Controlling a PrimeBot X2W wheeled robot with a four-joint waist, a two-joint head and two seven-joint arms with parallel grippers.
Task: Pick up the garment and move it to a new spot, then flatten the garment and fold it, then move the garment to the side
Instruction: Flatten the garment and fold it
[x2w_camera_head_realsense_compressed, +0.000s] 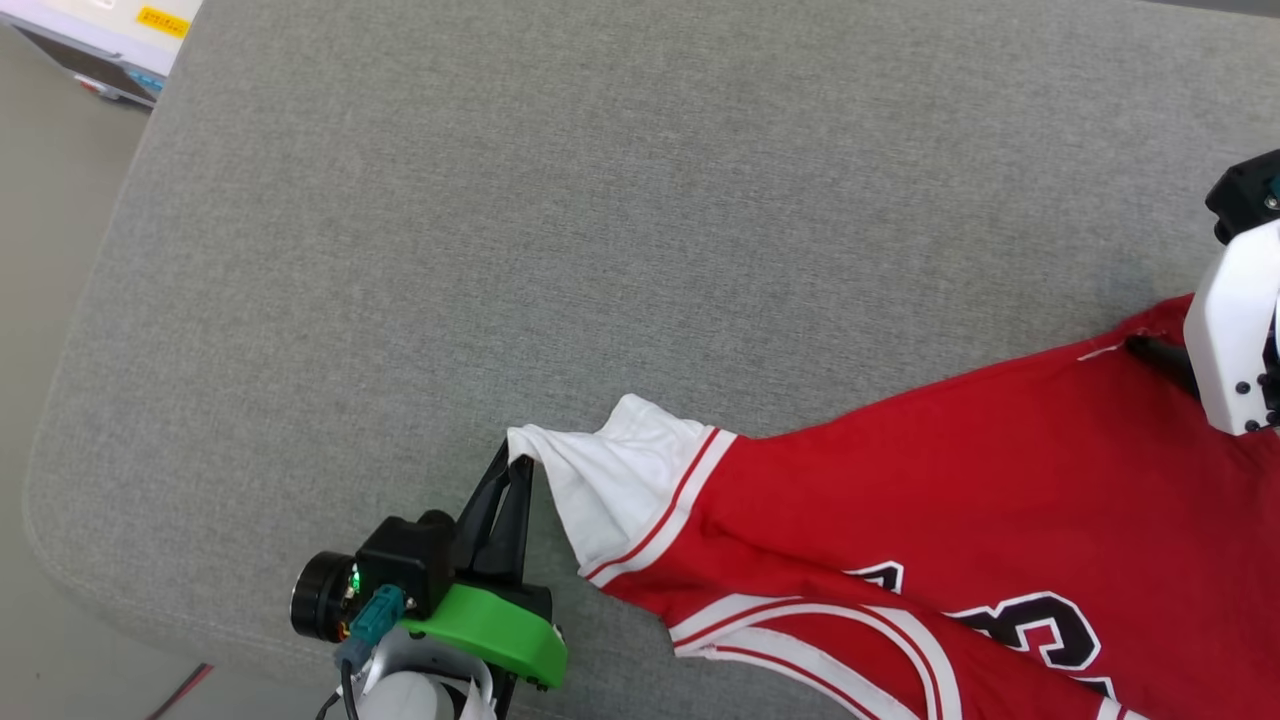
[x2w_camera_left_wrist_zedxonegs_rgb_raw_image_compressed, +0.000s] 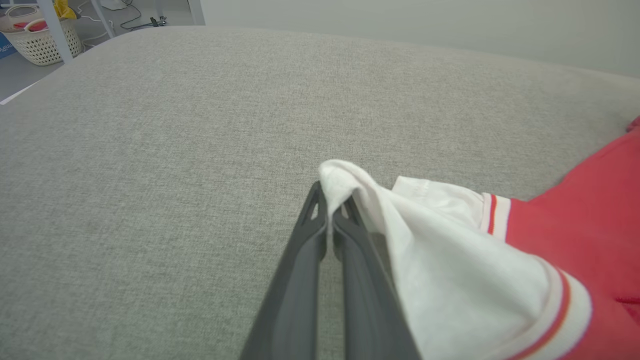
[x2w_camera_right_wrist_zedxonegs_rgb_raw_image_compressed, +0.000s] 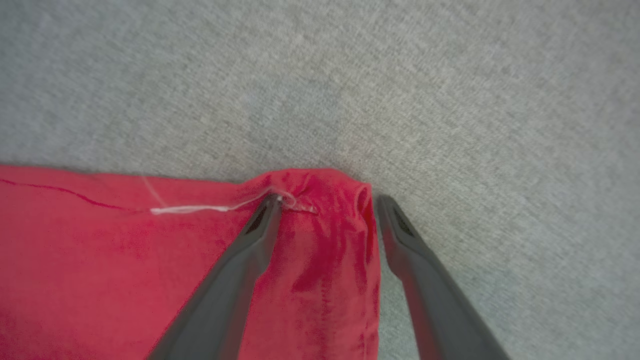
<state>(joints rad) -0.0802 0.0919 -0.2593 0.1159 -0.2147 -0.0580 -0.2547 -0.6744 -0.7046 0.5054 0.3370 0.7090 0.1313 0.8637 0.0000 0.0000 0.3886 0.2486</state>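
The garment (x2w_camera_head_realsense_compressed: 940, 520) is a red jersey with white sleeves and black print, lying across the lower right of the grey cushion (x2w_camera_head_realsense_compressed: 560, 220). My left gripper (x2w_camera_head_realsense_compressed: 516, 462) is shut on the tip of its white sleeve (x2w_camera_head_realsense_compressed: 600, 490), pinched cloth bulging over the fingertips in the left wrist view (x2w_camera_left_wrist_zedxonegs_rgb_raw_image_compressed: 331, 192). My right gripper (x2w_camera_right_wrist_zedxonegs_rgb_raw_image_compressed: 327, 200) stands open over a bunched red corner of the garment (x2w_camera_right_wrist_zedxonegs_rgb_raw_image_compressed: 320, 230), one finger (x2w_camera_right_wrist_zedxonegs_rgb_raw_image_compressed: 240, 270) resting on the cloth, the other (x2w_camera_right_wrist_zedxonegs_rgb_raw_image_compressed: 420, 270) just off its edge. In the head view the right arm's white wrist (x2w_camera_head_realsense_compressed: 1235, 330) shows at the right edge.
The grey cushion's rounded left edge (x2w_camera_head_realsense_compressed: 60, 430) drops to a pale floor. A white device with a yellow label (x2w_camera_head_realsense_compressed: 110, 40) sits beyond the far left corner. A woven basket (x2w_camera_left_wrist_zedxonegs_rgb_raw_image_compressed: 35, 35) and white legs stand on the floor behind.
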